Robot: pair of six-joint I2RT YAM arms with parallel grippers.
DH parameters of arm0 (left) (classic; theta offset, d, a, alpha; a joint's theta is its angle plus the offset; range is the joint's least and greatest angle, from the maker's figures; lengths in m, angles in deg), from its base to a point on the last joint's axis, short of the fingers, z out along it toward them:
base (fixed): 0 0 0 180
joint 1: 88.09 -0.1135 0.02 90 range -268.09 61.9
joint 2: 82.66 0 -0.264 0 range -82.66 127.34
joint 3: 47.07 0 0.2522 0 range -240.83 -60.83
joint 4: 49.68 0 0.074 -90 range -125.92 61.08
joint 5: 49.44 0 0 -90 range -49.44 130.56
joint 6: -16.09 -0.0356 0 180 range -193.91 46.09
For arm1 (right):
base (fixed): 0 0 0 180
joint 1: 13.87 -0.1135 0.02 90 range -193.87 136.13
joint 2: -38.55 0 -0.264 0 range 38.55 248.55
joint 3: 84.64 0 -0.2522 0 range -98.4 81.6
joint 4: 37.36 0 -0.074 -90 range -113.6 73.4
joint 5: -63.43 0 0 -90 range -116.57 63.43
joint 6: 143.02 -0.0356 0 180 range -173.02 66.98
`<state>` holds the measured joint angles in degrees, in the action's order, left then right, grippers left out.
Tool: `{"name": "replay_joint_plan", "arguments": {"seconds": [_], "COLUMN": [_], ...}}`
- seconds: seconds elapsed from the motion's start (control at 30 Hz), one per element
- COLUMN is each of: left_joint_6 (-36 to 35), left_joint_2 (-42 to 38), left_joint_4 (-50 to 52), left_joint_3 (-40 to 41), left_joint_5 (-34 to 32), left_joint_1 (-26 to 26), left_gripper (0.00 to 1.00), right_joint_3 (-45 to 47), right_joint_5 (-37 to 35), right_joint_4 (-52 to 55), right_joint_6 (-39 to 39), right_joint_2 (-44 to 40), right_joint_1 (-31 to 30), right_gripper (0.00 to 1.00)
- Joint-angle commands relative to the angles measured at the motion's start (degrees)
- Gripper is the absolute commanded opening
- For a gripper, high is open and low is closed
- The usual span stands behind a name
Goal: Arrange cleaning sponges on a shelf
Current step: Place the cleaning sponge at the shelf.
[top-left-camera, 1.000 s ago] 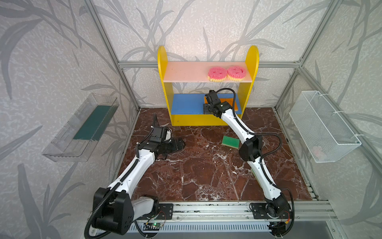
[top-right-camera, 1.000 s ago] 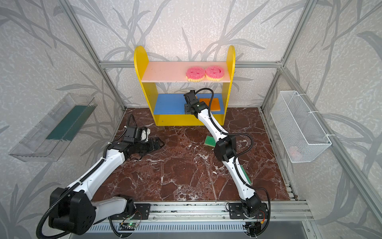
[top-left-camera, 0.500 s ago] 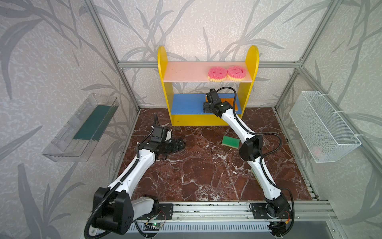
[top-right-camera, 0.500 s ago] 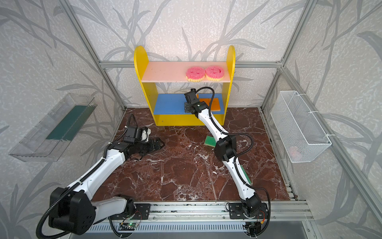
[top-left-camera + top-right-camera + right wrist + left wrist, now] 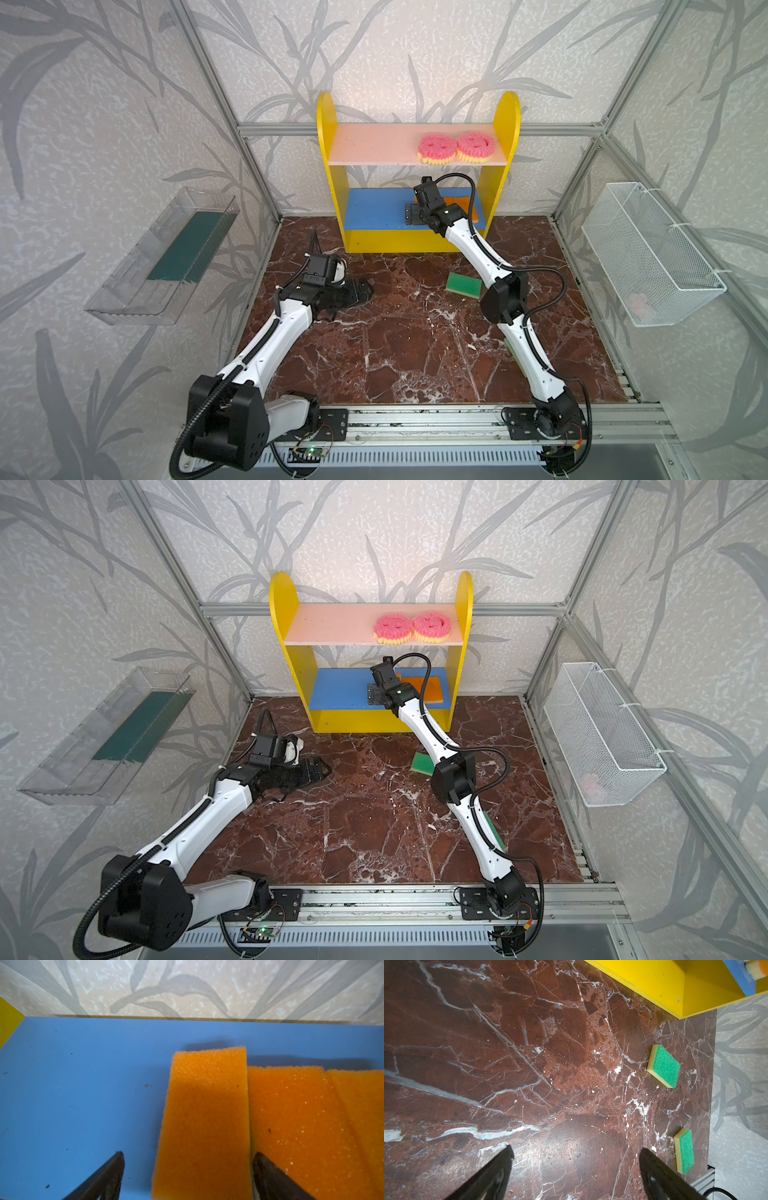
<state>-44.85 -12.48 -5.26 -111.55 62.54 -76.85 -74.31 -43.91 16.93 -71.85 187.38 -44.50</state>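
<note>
Orange sponges (image 5: 207, 1122) are laid on the shelf's (image 5: 328, 166) blue board (image 5: 83, 1084), the leftmost straddled by the right arm's (image 5: 469, 245) parted jaws. Green sponges (image 5: 663, 1066) are seen on the desk (image 5: 529, 1064); the left arm's (image 5: 286, 328) jaws are held apart.

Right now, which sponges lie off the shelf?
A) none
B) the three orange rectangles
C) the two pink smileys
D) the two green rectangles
D: one green sponge and a second green sponge near the table's edge both lie on the marble tabletop.
</note>
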Motion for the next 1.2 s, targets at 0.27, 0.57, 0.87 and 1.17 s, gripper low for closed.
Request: {"name": "replay_joint_plan", "arguments": {"seconds": [0.27,0.57,0.87,1.17], "left_joint_6": [-1.11,-1.20,-1.02,-1.30], "left_joint_2": [-1.42,-3.54,-6.14,-6.96], "left_joint_4": [1.12,0.51,-1.39,-1.30], "left_joint_3": [0.92,1.49,2.88,2.74], "left_joint_5": [-1.56,-3.21,-4.93,-5.71], "left_joint_1": [0.44,0.80,0.97,1.05], "left_gripper": [0.97,0.97,0.97,0.97], "right_joint_3": [2.26,5.51,10.65,27.50], "right_joint_5": [-1.02,-2.14,-1.78,0.70], "right_joint_4": [-0.38,-0.61,-0.43,-5.31], "right_joint_6": [1.29,2.02,1.91,2.05], "right_joint_2": [-3.98,-8.19,-13.92,-27.23], "right_joint_1": [-0.76,-1.70,-2.28,-2.19], "right_gripper": [0.95,0.96,0.97,0.71]}}
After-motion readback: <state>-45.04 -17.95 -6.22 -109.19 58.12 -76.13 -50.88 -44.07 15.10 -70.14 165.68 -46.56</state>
